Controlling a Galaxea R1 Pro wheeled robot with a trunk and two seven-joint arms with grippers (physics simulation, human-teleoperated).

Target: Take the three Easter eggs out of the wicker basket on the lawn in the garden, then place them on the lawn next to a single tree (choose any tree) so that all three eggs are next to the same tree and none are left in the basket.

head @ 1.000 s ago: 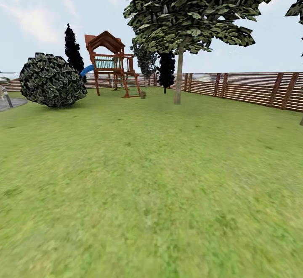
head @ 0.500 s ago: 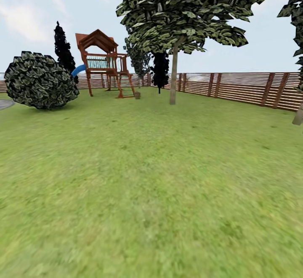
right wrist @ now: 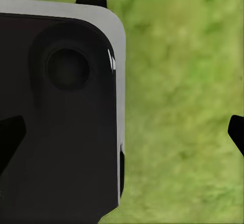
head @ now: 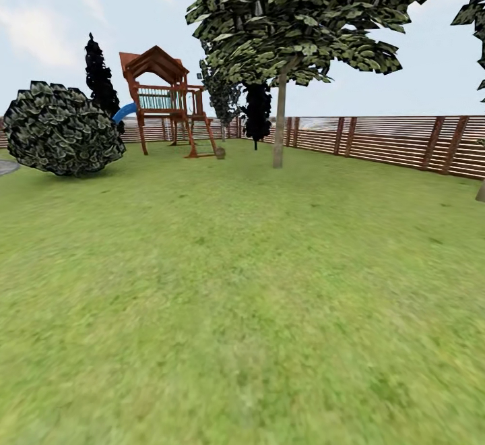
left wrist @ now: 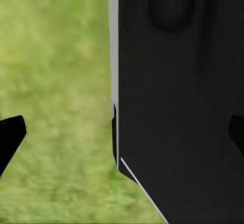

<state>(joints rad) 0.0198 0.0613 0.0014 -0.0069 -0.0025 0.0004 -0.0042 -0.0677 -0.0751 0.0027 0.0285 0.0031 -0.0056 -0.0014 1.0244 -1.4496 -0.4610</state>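
Lawn [head: 242,310] fills lower two thirds of head view, bare grass in foreground; left gripper [left wrist: 122,132] over grass, two black fingertips far apart at frame edges, nothing between; right gripper [right wrist: 122,132] likewise spread, empty; one round bush [head: 62,128] mid-left; one broad-leaved tree [head: 279,128] upper centre, trunk on lawn; one small brown object [head: 220,153], possibly wicker basket, contents indiscernible, beside one play tower [head: 165,104]; slatted fence [head: 391,140] right.

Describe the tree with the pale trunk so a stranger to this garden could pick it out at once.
Find the brown slatted wooden fence along the far edge of the green lawn. Just before it stands the broad-leaved tree, right of the red-brown wooden play tower. Unlike the narrow near-black trees behind, it has a straight pale trunk and wide canopy.
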